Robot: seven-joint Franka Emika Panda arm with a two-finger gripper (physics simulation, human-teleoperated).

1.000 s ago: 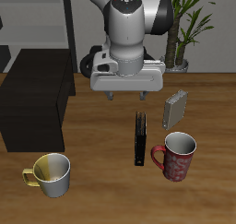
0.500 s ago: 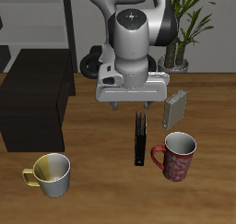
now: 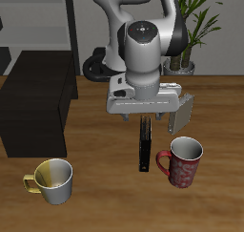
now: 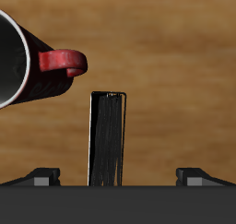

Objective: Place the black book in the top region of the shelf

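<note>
A wooden counter (image 3: 95,179) seen from above. From left to right: the low black shelf (image 3: 36,107); a yellow mug (image 3: 52,180); the robot's end effector (image 3: 145,115), fingers spread wide and holding nothing, poised directly over the black book (image 3: 144,145); a red mug (image 3: 184,160) and a small grey book (image 3: 181,112) behind it. The book stands on edge between the fingertips, its long axis running towards the counter's front edge, well apart from the shelf

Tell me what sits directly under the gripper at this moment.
The black book stands on edge on the wooden table, under the open gripper, between its fingers. The red mug sits beside it. In the exterior view, the gripper's body ends just above the book's far end.
</note>
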